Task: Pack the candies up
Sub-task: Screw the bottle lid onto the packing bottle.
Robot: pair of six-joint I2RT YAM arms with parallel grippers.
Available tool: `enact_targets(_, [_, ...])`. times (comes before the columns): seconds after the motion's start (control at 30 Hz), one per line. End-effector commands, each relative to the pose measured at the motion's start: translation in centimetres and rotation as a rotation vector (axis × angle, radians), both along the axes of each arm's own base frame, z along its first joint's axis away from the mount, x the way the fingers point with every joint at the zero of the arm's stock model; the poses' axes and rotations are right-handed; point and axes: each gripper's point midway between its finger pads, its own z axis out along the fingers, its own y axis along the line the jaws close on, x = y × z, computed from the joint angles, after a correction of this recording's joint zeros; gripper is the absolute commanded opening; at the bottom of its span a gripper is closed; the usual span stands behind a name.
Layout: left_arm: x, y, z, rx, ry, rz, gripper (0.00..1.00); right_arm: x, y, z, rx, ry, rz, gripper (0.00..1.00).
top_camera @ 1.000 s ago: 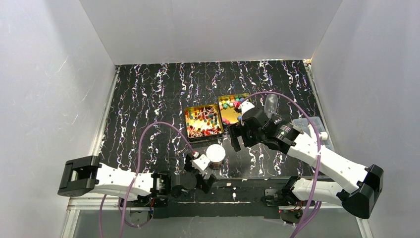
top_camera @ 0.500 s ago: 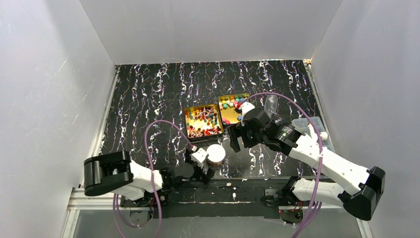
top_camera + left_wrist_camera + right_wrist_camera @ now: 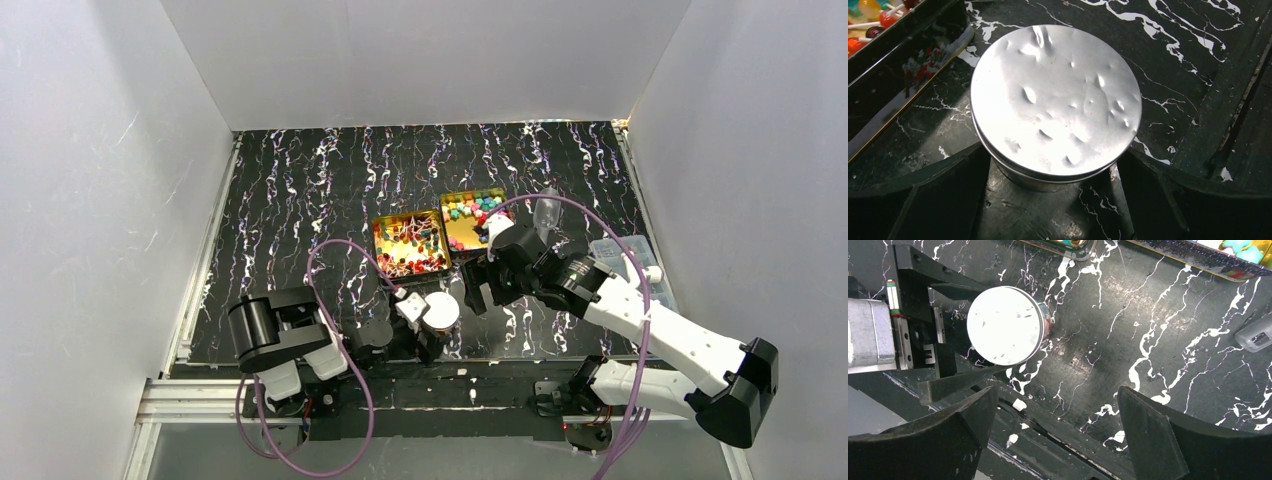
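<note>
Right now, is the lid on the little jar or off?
On: the white lid sits flush across the mouth of the upright jar.

two tins sit side by side at the middle of the table (image 3: 300, 220), the left tin (image 3: 376, 245) slightly nearer than the right tin (image 3: 462, 236), and the candies (image 3: 405, 250) lie inside both. the jar (image 3: 437, 312) stands upright in front of the left tin, close to the table's near edge, with the left gripper (image 3: 1053, 200) at its left side, one finger to each side of it. the right gripper (image 3: 478, 288) hangs just right of the jar, in front of the right tin, jaws apart.
</note>
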Motion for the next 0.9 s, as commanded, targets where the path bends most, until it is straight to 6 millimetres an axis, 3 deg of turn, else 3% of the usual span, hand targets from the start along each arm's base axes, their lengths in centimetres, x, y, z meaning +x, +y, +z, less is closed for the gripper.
enact_targets(0.0, [-0.2, -0.7, -0.6, 0.031, -0.016, -0.045, 0.95, -0.1, 0.5, 0.4, 0.046, -0.004, 0.006, 0.99])
enact_targets(0.4, [0.1, -1.9, -1.2, 0.081, -0.064, -0.094, 0.87, -0.6, 0.9, -0.8, 0.068, 0.024, 0.013, 0.96])
enact_targets(0.57, [0.0, -2.2, -1.3, 0.086, -0.07, -0.111, 0.79, -0.6, 1.9, -1.3, 0.099, 0.049, 0.02, 0.82])
enact_targets(0.73, [-0.2, -2.5, -1.0, 0.084, -0.084, -0.138, 0.66, -0.2, 3.2, -2.0, 0.132, 0.064, 0.02, 0.6])
enact_targets(0.87, [-0.3, -2.2, -1.0, 0.089, -0.082, -0.135, 0.62, 0.5, 3.9, -2.7, 0.125, 0.069, 0.016, 0.55])
